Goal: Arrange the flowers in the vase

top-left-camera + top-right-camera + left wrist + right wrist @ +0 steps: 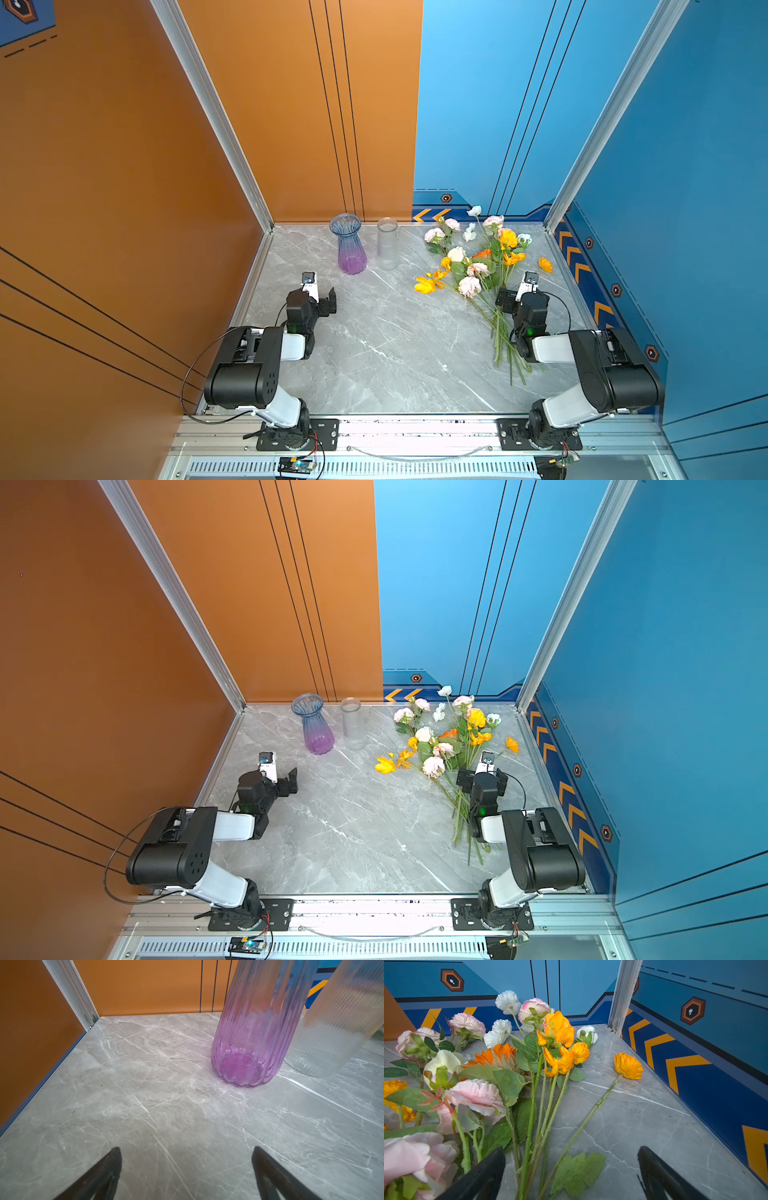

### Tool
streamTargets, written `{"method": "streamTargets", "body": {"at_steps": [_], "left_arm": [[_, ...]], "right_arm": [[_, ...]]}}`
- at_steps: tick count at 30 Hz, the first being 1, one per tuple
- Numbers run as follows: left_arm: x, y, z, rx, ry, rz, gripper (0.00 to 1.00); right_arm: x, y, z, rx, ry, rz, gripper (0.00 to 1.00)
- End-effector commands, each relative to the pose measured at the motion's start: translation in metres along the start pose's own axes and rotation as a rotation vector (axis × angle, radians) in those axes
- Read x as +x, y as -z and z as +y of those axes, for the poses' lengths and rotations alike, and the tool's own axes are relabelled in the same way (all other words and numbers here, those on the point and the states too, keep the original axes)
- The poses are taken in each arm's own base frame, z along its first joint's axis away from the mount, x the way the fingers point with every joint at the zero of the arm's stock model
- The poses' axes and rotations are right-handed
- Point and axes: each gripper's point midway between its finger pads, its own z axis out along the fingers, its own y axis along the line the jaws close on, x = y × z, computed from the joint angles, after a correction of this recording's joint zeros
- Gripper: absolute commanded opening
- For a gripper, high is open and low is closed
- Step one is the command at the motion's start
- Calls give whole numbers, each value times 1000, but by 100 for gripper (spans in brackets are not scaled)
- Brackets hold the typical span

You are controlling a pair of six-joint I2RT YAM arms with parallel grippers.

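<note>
At two o'clock on the tabletop (374, 353): flowers (478, 266), stems toward the gaping, empty right end effector (571, 1152) for pickup; left end effector (187, 1151) also open and empty.

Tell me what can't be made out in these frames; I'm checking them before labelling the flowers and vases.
- Vase rims: in the left wrist view the purple vase and clear vase are cut off by the top edge.
- Stem count: the flowers overlap in both top views; the right arm covers some stems.
- Stem ends: the right wrist view's bottom edge cuts them off.
</note>
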Motion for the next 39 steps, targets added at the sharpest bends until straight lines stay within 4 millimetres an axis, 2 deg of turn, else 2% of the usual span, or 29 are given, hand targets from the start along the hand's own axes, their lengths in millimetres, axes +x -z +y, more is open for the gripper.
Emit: {"method": "streamTargets", "body": {"at_steps": [1, 4, 6, 10, 14, 16, 19, 21, 23, 26, 30, 33, 36, 39], "left_arm": [[-10, 0, 7, -60, 13, -31, 98], [-22, 13, 9, -114, -13, -65, 98], [-32, 24, 2, -162, -69, -93, 98], [-60, 45, -38, -148, -205, -108, 98], [-95, 65, -89, 27, -212, -157, 98], [-113, 71, -113, 130, -222, -150, 98], [-134, 69, -145, 264, -212, -122, 98], [-142, 61, -166, 332, -202, -113, 98], [-146, 50, -184, 365, -205, -101, 98], [-152, 32, -208, 380, -215, -111, 98], [-162, 7, -216, 329, -208, -133, 98], [-172, -9, -220, 291, -205, -144, 98], [-173, -27, -220, 240, -202, -140, 98], [-169, -43, -221, 204, -192, -127, 98]], "right_arm": [[0, 0, 4, -5, 10, -6, 100], [-2, 6, 2, -9, 1, -43, 100], [-7, 13, 0, -8, -9, -73, 100], [-24, 30, -6, 15, -14, -105, 100], [-48, 45, -4, 50, -11, -99, 100], [-71, 54, 12, -37, -31, -76, 100], [-120, 77, 44, -197, -85, -146, 100], [-144, 92, 77, -370, -110, -173, 100], [-156, 106, 113, -535, -117, -167, 100], [-157, 131, 168, -748, -80, -137, 100], [-136, 162, 215, -895, 12, -164, 100], [-117, 175, 232, -940, 65, -198, 100], [-101, 180, 240, -975, 76, -203, 100], [-93, 183, 244, -991, 85, -194, 100]]}}
